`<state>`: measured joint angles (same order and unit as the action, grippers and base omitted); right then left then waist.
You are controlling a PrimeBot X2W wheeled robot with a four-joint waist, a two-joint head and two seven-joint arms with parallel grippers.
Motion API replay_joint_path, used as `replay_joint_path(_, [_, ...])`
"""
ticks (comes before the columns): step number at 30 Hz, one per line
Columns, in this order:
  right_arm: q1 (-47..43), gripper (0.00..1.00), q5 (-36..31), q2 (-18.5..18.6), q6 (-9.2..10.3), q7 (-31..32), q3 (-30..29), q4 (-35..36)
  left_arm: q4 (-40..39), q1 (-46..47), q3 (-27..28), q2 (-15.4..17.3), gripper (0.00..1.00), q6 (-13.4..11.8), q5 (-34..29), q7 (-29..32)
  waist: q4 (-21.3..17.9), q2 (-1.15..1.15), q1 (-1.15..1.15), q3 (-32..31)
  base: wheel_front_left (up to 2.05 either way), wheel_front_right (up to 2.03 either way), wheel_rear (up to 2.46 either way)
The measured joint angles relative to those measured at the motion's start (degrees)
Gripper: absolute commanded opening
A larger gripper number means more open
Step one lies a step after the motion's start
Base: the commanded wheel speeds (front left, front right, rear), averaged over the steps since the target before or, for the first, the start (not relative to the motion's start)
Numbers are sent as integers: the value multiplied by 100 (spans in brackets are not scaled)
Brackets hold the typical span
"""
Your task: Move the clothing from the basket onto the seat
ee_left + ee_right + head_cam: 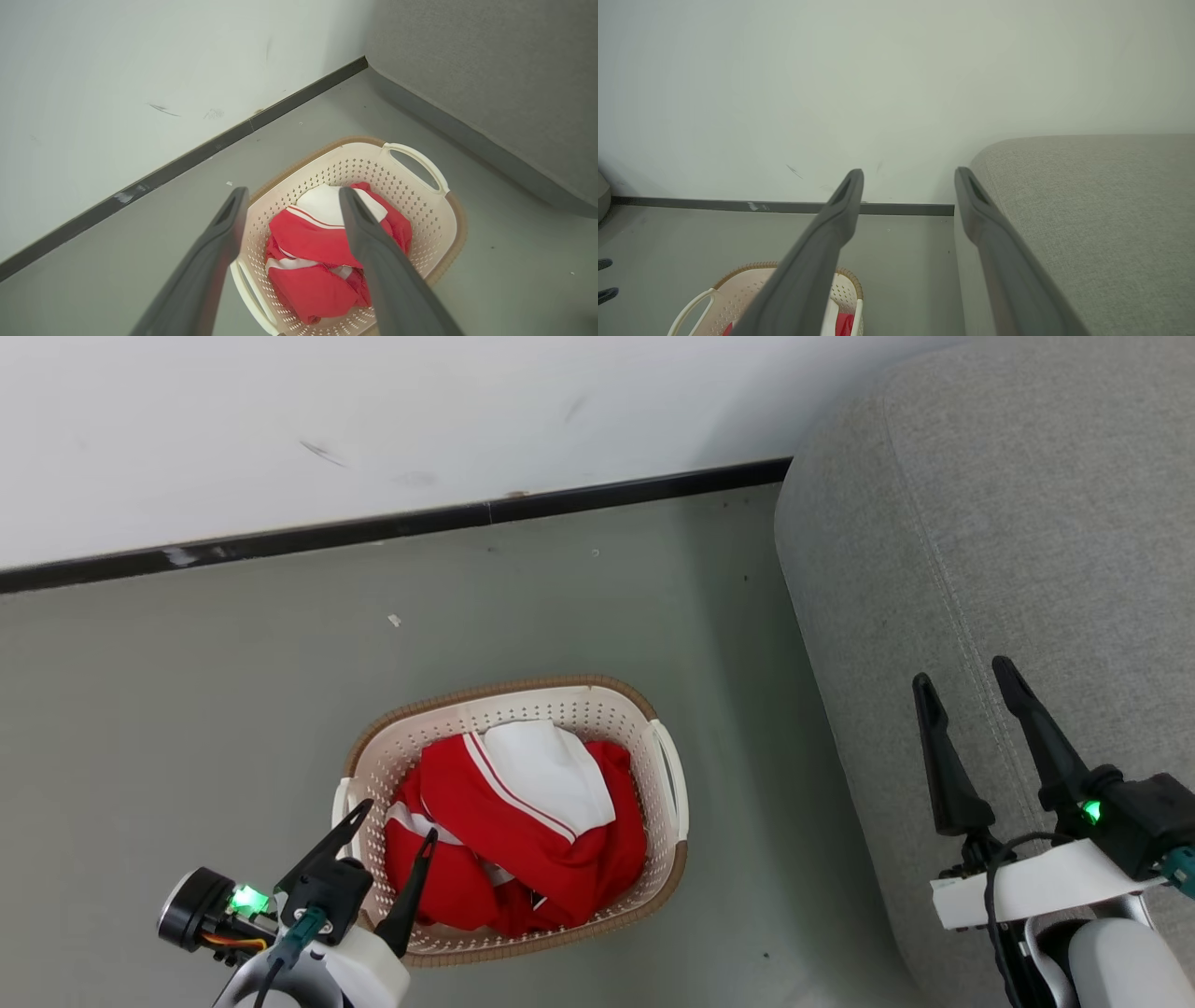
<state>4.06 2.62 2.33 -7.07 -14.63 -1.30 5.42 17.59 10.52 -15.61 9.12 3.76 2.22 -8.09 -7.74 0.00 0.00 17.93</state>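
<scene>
While your left gripper (pixel 399 818) and right gripper (pixel 962 670) gape empty, red-and-white clothing (pixel 523 812) heaps in the basket (pixel 495 689); your head view adds the stitched seam (pixel 943 588) on the seat (pixel 1027 523).

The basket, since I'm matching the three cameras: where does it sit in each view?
Head view: basket lower centre, left of the sofa.
Left wrist view: lower centre, slightly right.
Right wrist view: bottom left, cut off by the edge.
Shared landmark: the dark baseboard.

White forearms (pixel 1027 887), green-lit black wrists (pixel 1134 826) — left tool (pixel 399 819) and right tool (pixel 962 671) dark-fingered.
</scene>
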Motion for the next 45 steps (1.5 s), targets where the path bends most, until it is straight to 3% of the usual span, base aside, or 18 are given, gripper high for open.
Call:
replay_joint_path(24, [982, 100, 296, 3, 0, 0, 148, 298, 1339, 1463, -898, 22, 100, 198, -940, 96, -415, 0, 0, 1321, 0, 0, 0])
replay_joint_path(36, [1311, 100, 499, 3, 0, 0, 197, 331, 1931, 2092, -1534, 188, 100, 253, -1596, 96, -649, 0, 0, 1903, 0, 0, 0])
replay_joint_path(45, [1554, 100, 625, 3, 0, 0, 243, 344, 2299, 2420, -1745, 196, 100, 301, -1736, 67, -829, 0, 0, 2301, 0, 0, 0])
